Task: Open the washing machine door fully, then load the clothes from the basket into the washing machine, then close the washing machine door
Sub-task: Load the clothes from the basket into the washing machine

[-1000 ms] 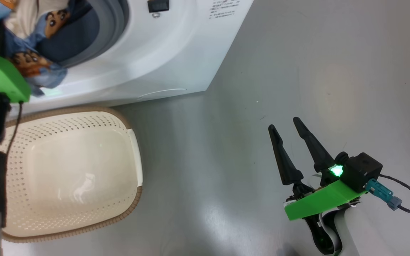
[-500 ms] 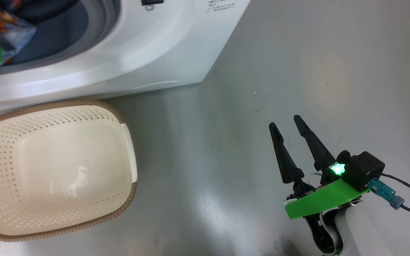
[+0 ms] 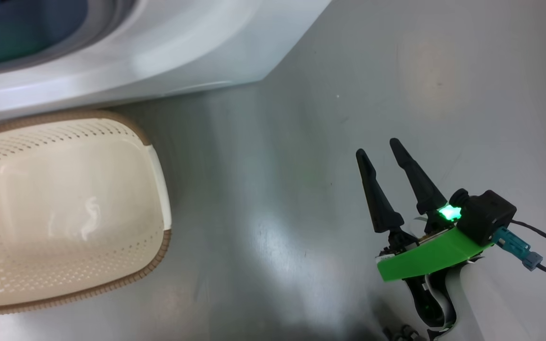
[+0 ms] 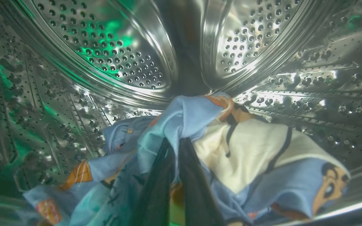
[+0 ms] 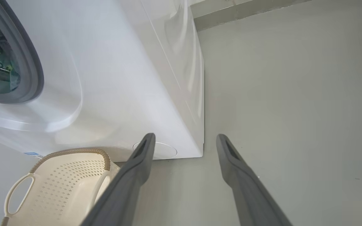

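My left gripper (image 4: 175, 142) was pinched tight on the clothes (image 4: 256, 150) deep inside the washing machine (image 4: 105, 47), so I judged it best to release low, then withdraw straight without snagging fabric.

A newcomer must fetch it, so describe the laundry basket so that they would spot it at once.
Find the big white washing machine; on the grey floor before its front stands the basket. It is a cream rectangular plastic tub, empty, and its perforated walls and brown woven-look rim set it apart from the smooth machine.
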You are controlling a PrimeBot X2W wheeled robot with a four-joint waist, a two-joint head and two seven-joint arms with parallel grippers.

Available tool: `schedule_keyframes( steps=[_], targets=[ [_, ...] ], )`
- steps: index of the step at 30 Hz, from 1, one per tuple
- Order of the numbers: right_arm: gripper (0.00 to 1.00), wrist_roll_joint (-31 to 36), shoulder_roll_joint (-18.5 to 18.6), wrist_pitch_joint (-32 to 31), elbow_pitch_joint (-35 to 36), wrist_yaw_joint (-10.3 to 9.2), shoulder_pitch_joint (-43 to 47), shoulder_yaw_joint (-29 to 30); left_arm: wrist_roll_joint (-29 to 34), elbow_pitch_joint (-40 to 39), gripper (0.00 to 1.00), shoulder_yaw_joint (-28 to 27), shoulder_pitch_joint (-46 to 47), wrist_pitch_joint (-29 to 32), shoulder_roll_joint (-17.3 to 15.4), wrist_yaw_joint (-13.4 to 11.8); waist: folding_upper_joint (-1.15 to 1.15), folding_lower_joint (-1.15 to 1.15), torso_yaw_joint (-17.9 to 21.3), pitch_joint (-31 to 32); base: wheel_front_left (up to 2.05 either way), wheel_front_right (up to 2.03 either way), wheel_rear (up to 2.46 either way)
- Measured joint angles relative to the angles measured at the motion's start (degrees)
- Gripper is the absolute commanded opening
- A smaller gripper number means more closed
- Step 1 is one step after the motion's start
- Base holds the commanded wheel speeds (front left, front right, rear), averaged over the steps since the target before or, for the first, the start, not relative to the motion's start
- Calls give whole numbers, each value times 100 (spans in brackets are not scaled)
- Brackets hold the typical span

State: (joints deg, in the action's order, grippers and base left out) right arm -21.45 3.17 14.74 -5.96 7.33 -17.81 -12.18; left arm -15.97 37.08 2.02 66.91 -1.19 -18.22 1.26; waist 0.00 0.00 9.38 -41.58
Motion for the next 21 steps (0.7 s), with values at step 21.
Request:
schedule_keyframes(
  steps=[21],
  targets=[
    [100,-193,-1,0,38,0,-110,-224,216,463,0,483,1296,-1280,-227,417,0,0,276,-610,0,0,0]
  ],
)
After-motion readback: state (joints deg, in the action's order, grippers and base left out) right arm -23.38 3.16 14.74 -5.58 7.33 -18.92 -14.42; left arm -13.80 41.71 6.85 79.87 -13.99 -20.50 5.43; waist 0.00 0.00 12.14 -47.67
